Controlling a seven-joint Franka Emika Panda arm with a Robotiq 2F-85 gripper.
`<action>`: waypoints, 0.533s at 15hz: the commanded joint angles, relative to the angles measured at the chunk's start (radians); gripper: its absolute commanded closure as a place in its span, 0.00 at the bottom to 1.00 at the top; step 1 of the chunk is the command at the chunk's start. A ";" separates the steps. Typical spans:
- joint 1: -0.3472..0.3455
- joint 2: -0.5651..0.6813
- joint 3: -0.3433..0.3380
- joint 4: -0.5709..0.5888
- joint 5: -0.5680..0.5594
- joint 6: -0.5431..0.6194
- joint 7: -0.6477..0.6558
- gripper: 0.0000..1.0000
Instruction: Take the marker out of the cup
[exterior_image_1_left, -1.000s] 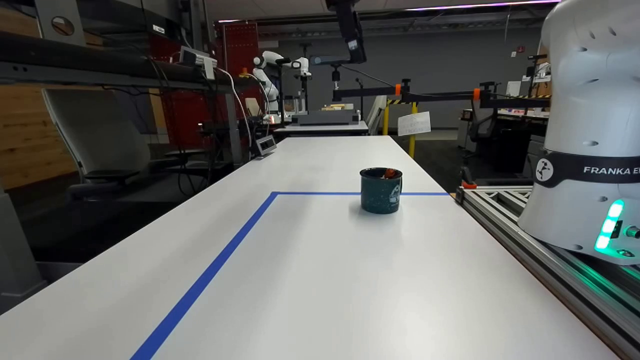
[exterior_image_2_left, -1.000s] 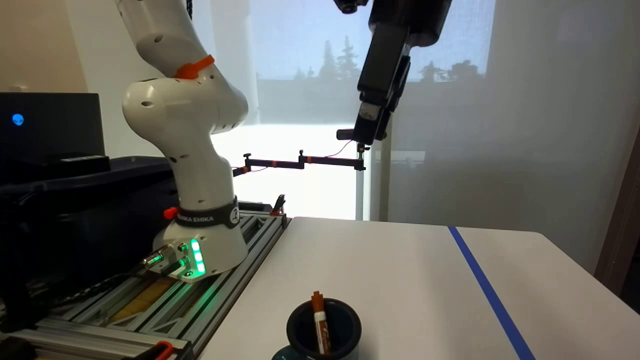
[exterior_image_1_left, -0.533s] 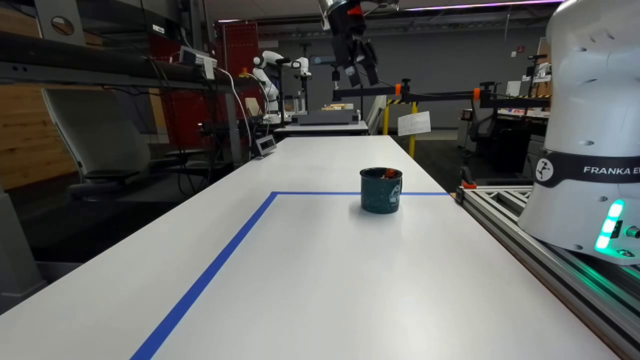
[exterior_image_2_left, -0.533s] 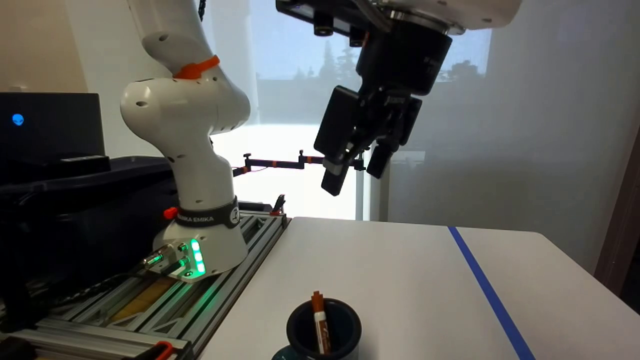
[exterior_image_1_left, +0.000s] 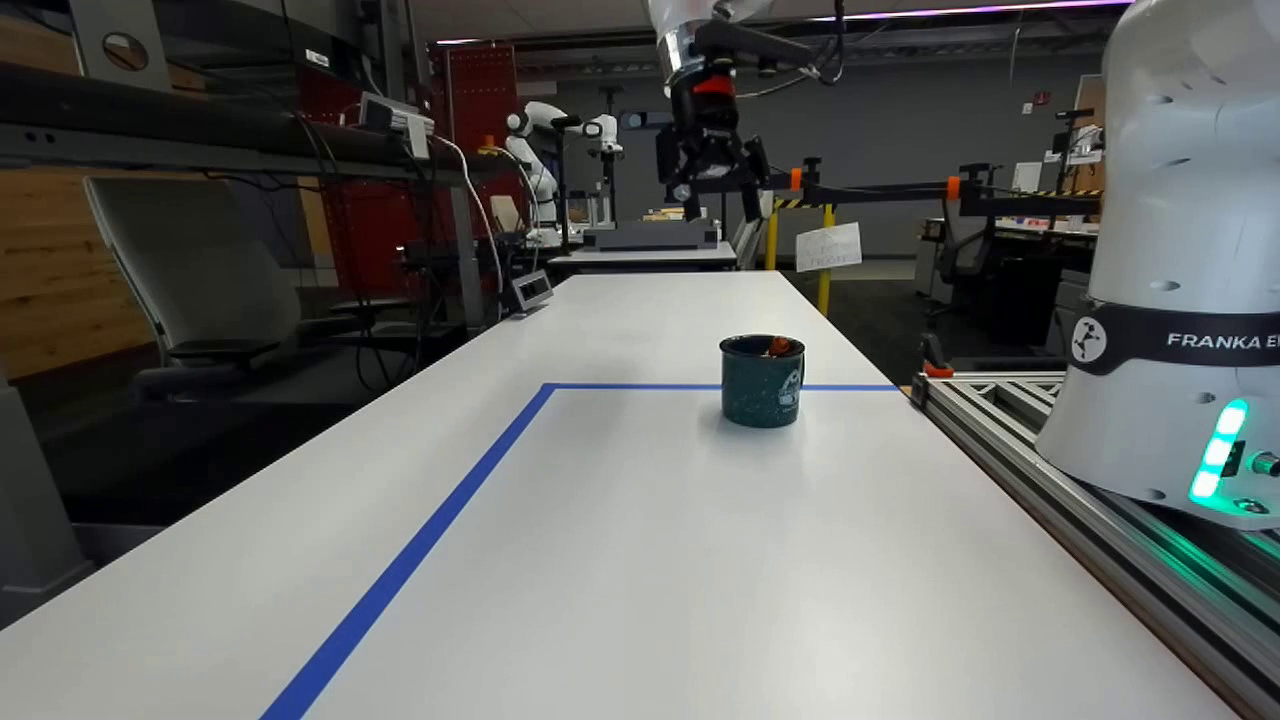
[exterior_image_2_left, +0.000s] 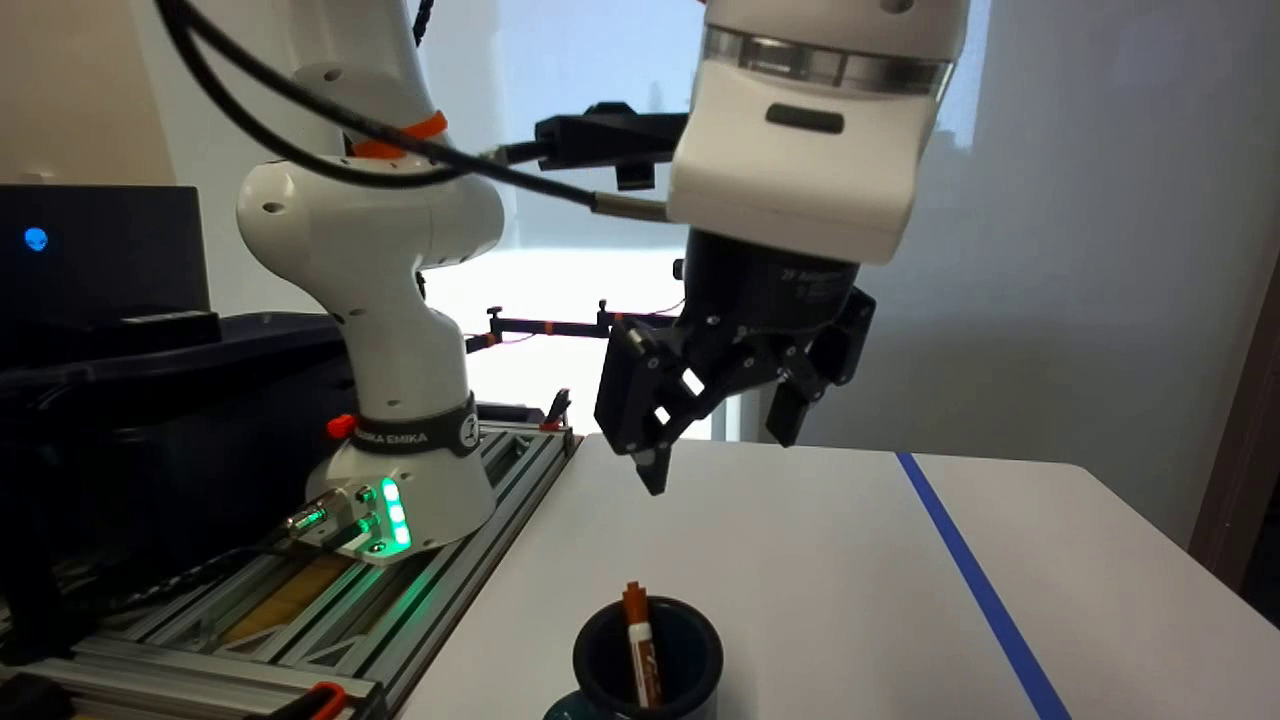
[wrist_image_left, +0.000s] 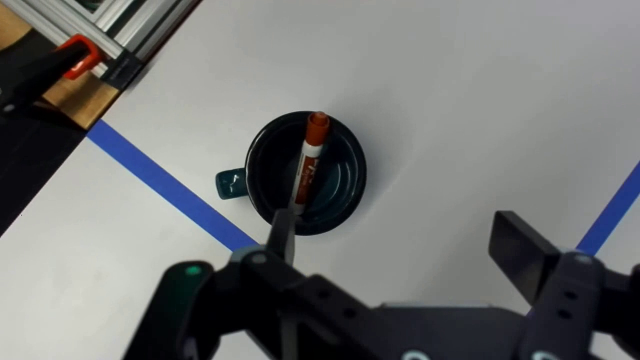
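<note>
The squat dark teal cup (exterior_image_1_left: 760, 390) stands upright on the white table; it also shows in an exterior view (exterior_image_2_left: 712, 650) and in the wrist view (wrist_image_left: 350, 195). The marker, white with an orange-brown cap and label, leans inside it; its cap tops the rim in an exterior view (exterior_image_1_left: 779, 346). Its length shows in an exterior view (exterior_image_2_left: 642, 645) and the wrist view (wrist_image_left: 306, 167). My gripper (exterior_image_1_left: 721, 212) is open and empty, well above the table. It also shows in an exterior view (exterior_image_2_left: 720, 456). In the wrist view (wrist_image_left: 395, 222) one fingertip overlaps the cup's near rim.
Blue tape (exterior_image_1_left: 440, 525) marks lines on the table (exterior_image_1_left: 620, 560). The metal rail (exterior_image_2_left: 540, 500) of the robot base runs along one table edge. A clamp with a red handle (wrist_image_left: 82, 57) sits at the rail's end. A black boom arm (exterior_image_1_left: 870, 190) stands behind.
My gripper has come down from the top of both exterior views, and the wrist has turned so that its spread fingers now show. The cup and marker have not moved.
</note>
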 joint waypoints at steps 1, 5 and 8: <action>-0.024 0.020 -0.012 -0.055 0.099 0.125 0.065 0.00; -0.033 0.058 -0.012 -0.099 0.116 0.237 0.098 0.00; -0.032 0.080 -0.010 -0.122 0.111 0.276 0.116 0.00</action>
